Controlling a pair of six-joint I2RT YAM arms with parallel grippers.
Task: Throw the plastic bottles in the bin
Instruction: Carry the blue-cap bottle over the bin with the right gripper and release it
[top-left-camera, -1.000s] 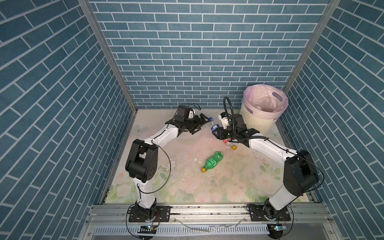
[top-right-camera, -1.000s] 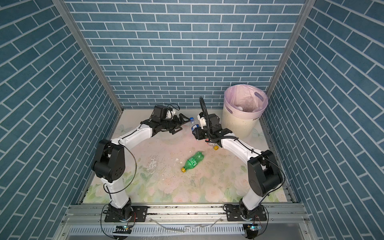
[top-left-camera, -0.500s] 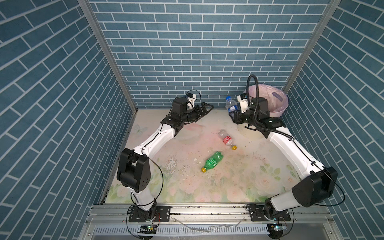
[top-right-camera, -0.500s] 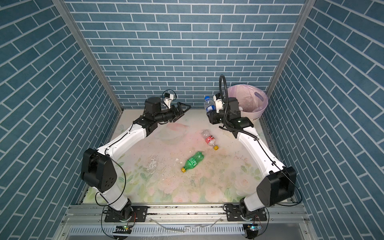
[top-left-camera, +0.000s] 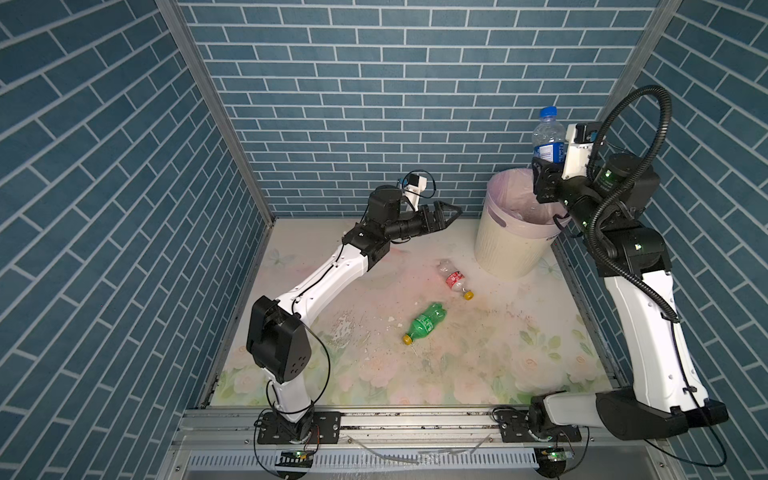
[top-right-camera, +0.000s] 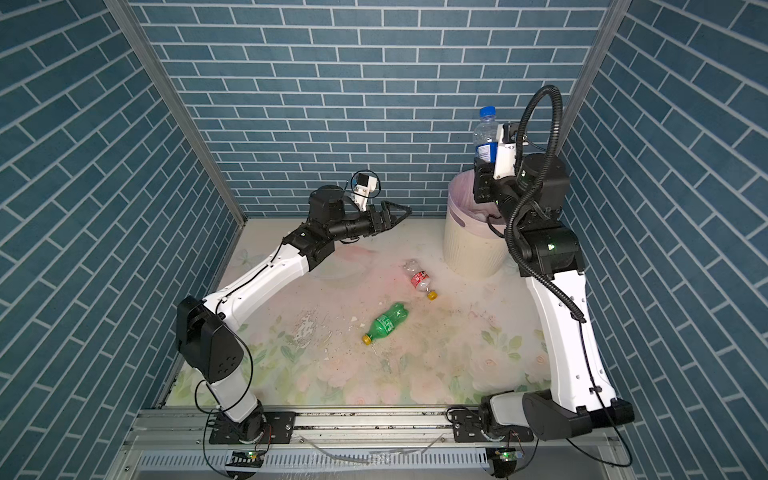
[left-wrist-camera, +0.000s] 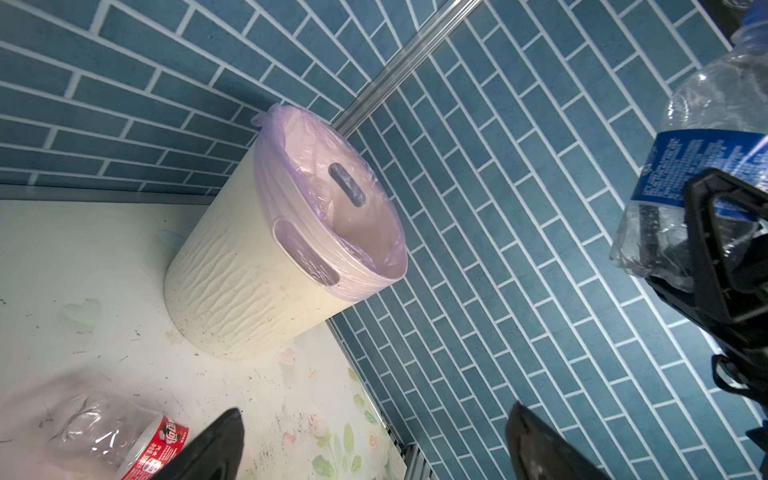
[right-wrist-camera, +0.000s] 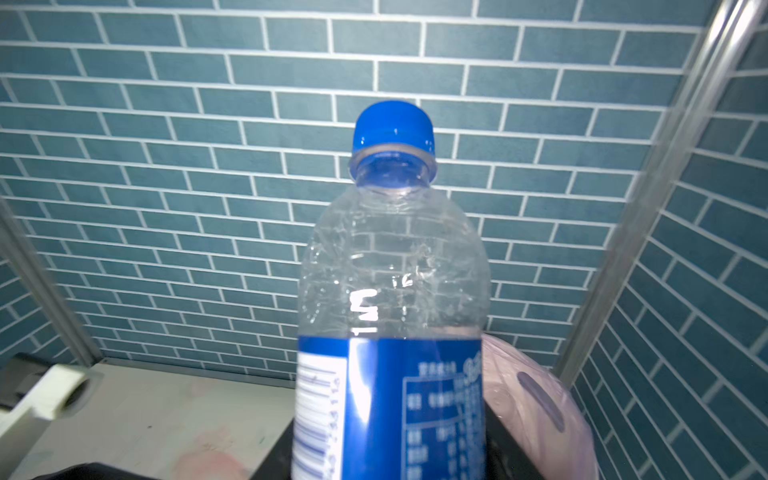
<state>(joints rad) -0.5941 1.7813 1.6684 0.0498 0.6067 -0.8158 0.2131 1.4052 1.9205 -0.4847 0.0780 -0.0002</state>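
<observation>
Right gripper is holding a blue-capped water bottle above the bin; drop not yet made.
Both top views: jaws are clamping the bottle's lower half, long axis vertical, cap up; the bin's mouth is lying just below, slightly left of the grip; right arm nearer. Left gripper is hanging wide and empty above the floral tabletop, apart from the bin. A red-label bottle and a green bottle are lying flat on it. Left wrist view: the bin is standing open in the corner; the held bottle is showing at the edge. Right wrist view: the bottle is filling the centre, cap away; the bin is peeking out behind. Cannot tell whether the base is fully over the mouth.
</observation>
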